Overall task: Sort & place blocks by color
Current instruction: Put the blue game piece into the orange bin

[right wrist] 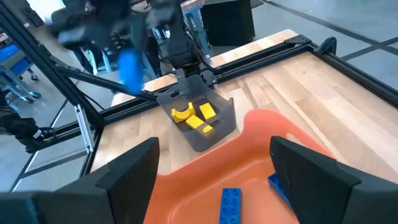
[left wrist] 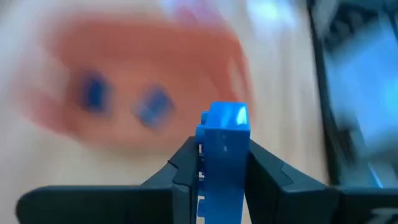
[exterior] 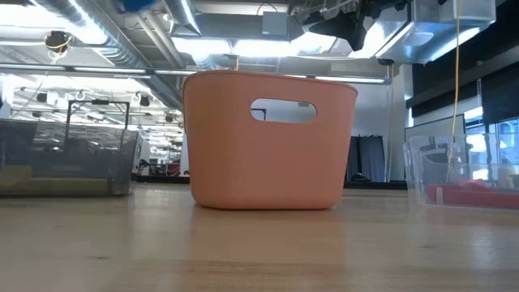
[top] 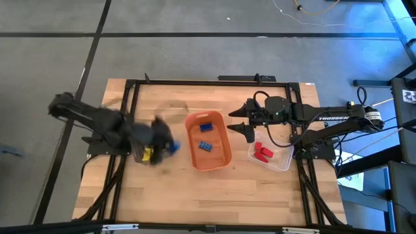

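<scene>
My left gripper (top: 168, 147) is shut on a blue brick (left wrist: 222, 146), between a dark bin (right wrist: 198, 127) of yellow bricks (right wrist: 194, 117) and the orange tub (top: 208, 140). The brick also shows in the high view (top: 173, 147) and, blurred, in the right wrist view (right wrist: 130, 67). The tub holds two blue bricks (top: 206, 136). A clear bin (top: 281, 162) holds red bricks (top: 262, 153). My right gripper (top: 242, 123) is open and empty over the tub's far right edge. My left gripper pinches the blue brick by two opposite sides (left wrist: 205, 163) between its two fingers (left wrist: 264, 171). The brick's end (left wrist: 225, 115) sticks out past the fingertips. The brick is lifted clear of the table.
The orange tub stands in the table's middle (exterior: 268, 138), the clear bin at its right (exterior: 462, 174), and the dark bin at its left. Black frame rails (top: 130, 117) run along the table's sides and far edge. Bare wood lies along the near edge.
</scene>
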Controlling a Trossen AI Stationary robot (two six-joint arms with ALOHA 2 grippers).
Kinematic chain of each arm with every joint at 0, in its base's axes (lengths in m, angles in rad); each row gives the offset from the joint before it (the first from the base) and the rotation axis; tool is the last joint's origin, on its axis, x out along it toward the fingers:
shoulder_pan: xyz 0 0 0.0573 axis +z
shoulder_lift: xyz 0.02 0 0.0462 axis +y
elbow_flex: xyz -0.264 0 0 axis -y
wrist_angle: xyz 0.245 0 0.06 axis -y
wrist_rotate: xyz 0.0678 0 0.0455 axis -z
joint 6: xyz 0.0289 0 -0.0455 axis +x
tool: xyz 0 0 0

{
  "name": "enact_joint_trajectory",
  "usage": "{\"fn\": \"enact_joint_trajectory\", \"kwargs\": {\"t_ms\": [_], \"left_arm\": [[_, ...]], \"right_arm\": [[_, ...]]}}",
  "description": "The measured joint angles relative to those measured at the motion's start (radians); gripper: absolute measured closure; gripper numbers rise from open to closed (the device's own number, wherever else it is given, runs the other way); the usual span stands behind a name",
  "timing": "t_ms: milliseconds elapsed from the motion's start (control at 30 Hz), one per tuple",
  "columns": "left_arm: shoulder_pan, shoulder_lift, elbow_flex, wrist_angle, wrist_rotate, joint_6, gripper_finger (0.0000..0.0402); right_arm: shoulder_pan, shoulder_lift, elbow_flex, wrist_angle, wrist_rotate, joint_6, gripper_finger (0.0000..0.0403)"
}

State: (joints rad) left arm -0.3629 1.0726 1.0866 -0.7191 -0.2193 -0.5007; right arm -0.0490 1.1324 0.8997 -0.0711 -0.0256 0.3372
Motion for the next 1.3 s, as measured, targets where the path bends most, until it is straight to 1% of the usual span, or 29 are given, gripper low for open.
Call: {"fn": "enact_joint_trajectory", "kwargs": {"t_ms": [67,167,233,333,400,467,533,600,700,1133,1233,1300], "left_arm": [[0.103,-0.054,0.000,0.090,-0.072,0.079,0.0327],[0.249,-0.098,-0.015,0.253,-0.084,0.209,0.0327],[0.334,-0.106,-0.051,0.412,-0.036,0.273,0.0327],[0.423,-0.108,-0.148,0.669,0.076,0.273,0.0327],[0.449,-0.097,-0.233,0.864,0.123,0.230,0.0327],[0.449,-0.070,-0.319,1.041,0.135,0.181,0.0327],[0.435,-0.043,-0.392,1.151,0.130,0.149,0.0327],[0.417,-0.019,-0.424,1.256,0.108,0.125,0.0327],[0.395,0.005,-0.432,1.302,0.082,0.112,0.0327],[0.384,0.016,-0.432,1.310,0.075,0.111,0.0327],[0.384,0.016,-0.429,1.278,0.074,0.107,0.0327],[0.384,0.039,-0.390,1.191,0.071,0.090,0.0327]], "right_arm": [[0.000,0.000,0.000,0.005,-0.001,0.002,0.0097],[0.000,0.000,0.000,0.025,-0.002,0.001,0.0097],[0.000,0.000,0.000,0.033,-0.002,-0.001,0.0097],[0.000,0.000,0.000,0.041,-0.002,-0.002,0.0097],[0.000,0.000,0.000,0.045,-0.002,-0.003,0.0097],[0.000,0.000,0.000,0.048,-0.002,-0.001,0.0097],[0.001,0.000,0.000,0.058,-0.003,0.000,0.0097],[0.002,0.000,0.000,0.059,-0.003,0.000,0.0097],[0.002,0.000,0.000,0.060,-0.003,-0.001,0.0097],[0.002,0.000,0.000,0.059,-0.003,-0.001,0.0097],[0.002,0.000,0.000,0.060,-0.003,-0.001,0.0097],[0.002,0.000,0.000,0.067,-0.003,-0.001,0.0097]]}}
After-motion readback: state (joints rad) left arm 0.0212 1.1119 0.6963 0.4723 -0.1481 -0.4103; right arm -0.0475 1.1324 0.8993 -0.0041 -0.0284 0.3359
